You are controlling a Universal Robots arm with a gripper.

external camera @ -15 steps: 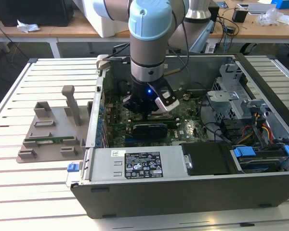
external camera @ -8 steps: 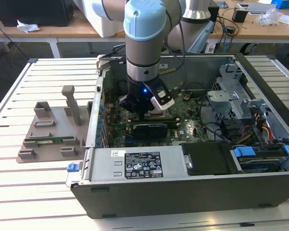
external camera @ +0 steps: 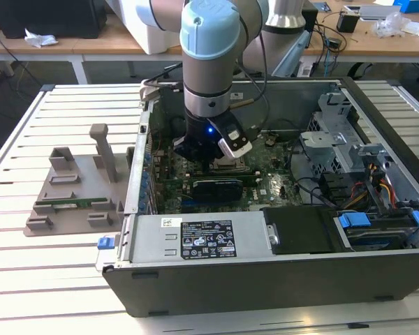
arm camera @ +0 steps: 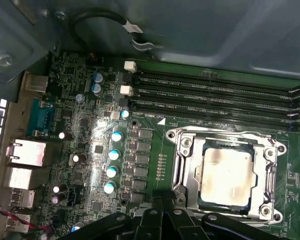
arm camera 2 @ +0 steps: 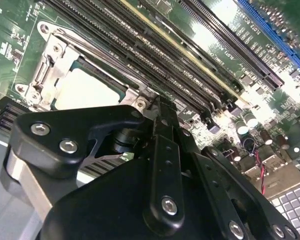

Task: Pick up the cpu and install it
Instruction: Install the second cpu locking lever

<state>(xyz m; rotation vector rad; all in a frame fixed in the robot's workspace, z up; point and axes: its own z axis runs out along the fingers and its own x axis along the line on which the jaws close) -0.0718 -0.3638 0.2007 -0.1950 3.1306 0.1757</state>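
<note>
The cpu [arm camera: 225, 172], a square chip with a silver top, lies flat in its socket on the green motherboard [arm camera: 90, 140], with the socket's metal frame [arm camera: 182, 165] around it. In the second wrist view the cpu [arm camera 2: 85, 90] shows just beyond the black fingertips. My gripper [arm camera: 166, 201] hovers low beside the socket's edge, its fingers pressed together with nothing between them. In the exterior view the gripper [external camera: 222, 162] reaches down into the open computer case [external camera: 265, 265], over the board's middle.
Black memory slots [arm camera: 215, 92] run beside the socket. Capacitors [arm camera: 112, 155] and rear ports [arm camera: 25, 152] stand close by. The case holds a drive cage [external camera: 335, 139], cables [external camera: 377, 188] and a black card [external camera: 216, 188]. A grey fixture tray [external camera: 73, 199] with a green memory stick [external camera: 73, 204] lies on the exterior view's left.
</note>
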